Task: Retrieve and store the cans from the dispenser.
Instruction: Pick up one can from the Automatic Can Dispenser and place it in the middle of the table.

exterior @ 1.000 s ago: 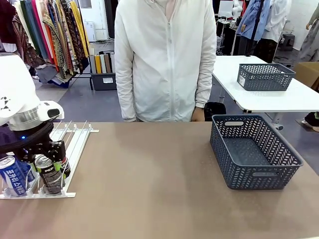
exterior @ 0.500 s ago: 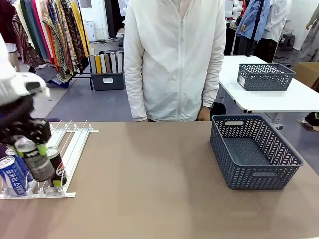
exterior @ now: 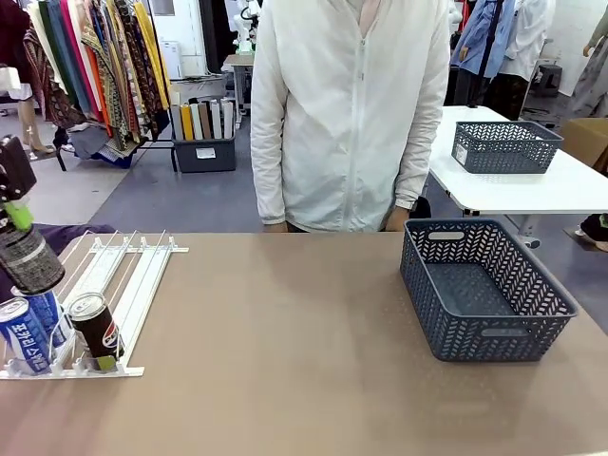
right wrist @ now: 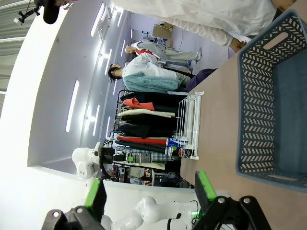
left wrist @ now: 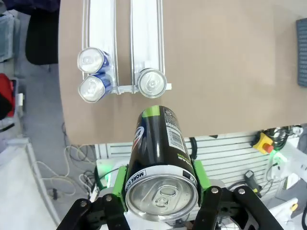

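The left claw (left wrist: 160, 194) is clenched on a black can with green trim (left wrist: 160, 158), one green pad on each side of the can just below its silver top. In the front view this held can (exterior: 28, 258) hangs above the near left part of the white rack (exterior: 142, 271), clear of the rails. The step in hand is judged to be the transfer: one can is out of the rack and not yet stored. Two blue cans (left wrist: 92, 74) and a third can (left wrist: 152, 81) stand at the rack's near end against the front lip. The next move calls for a carry to the right across the surface (exterior: 285, 323) to the grey basket (exterior: 415, 275), high enough to pass over its left wall, then a descent and release inside. The stretch between rack and basket is bare. A person stands at the far edge, with one hand (exterior: 396, 218) near the basket's far left corner; keep the path on the near side. The right claw (right wrist: 148, 191) is released and empty.
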Tool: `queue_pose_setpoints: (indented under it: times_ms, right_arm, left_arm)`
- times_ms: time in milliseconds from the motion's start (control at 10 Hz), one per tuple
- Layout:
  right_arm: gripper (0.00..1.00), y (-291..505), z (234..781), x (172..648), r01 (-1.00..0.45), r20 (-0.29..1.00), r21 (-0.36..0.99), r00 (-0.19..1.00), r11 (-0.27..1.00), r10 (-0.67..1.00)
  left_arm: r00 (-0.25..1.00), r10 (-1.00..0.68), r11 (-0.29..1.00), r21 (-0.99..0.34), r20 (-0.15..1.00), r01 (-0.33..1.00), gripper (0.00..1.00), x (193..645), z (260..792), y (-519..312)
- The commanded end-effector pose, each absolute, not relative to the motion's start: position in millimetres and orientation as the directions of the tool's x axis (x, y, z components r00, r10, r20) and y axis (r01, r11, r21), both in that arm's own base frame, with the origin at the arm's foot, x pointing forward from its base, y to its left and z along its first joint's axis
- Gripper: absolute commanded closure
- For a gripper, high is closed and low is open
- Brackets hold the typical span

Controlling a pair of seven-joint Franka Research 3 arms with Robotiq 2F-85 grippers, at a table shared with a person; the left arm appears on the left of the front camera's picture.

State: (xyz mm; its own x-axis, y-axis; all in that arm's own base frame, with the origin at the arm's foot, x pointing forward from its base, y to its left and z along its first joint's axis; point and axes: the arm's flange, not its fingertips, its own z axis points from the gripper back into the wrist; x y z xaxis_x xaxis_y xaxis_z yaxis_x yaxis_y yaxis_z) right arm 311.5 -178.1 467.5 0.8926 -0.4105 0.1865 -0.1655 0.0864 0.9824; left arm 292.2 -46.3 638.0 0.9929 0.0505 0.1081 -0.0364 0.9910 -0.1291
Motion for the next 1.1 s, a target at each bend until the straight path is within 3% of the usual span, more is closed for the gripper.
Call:
queue_pose_setpoints:
  times_ms: [0,100,500,600,1000]
  right_arm:
    - [0.0,-180,468,310,-0.188,0.212,0.977,0.894,0.098,-0.396]
    - [0.0,-180,468,310,-0.188,0.212,0.977,0.894,0.098,-0.396]
    - [0.0,-180,468,310,-0.188,0.212,0.977,0.894,0.098,-0.396]
    - [0.0,-180,468,310,-0.188,0.212,0.977,0.894,0.098,-0.396]
    - [0.0,-180,468,310,-0.188,0.212,0.977,0.894,0.098,-0.396]
  left_arm:
    - [0.992,0.062,0.975,-0.22,0.11,-0.036,1.0,291,624,-41]
    - [0.993,0.051,0.991,-0.129,0.108,-0.036,1.0,292,638,-46]
    - [0.994,0.054,0.989,-0.145,0.096,-0.039,1.0,294,631,-48]
    - [0.989,0.015,0.983,-0.181,0.147,0.012,1.0,294,634,-85]
    - [0.972,-0.082,0.996,-0.01,0.221,0.086,1.0,357,611,-286]
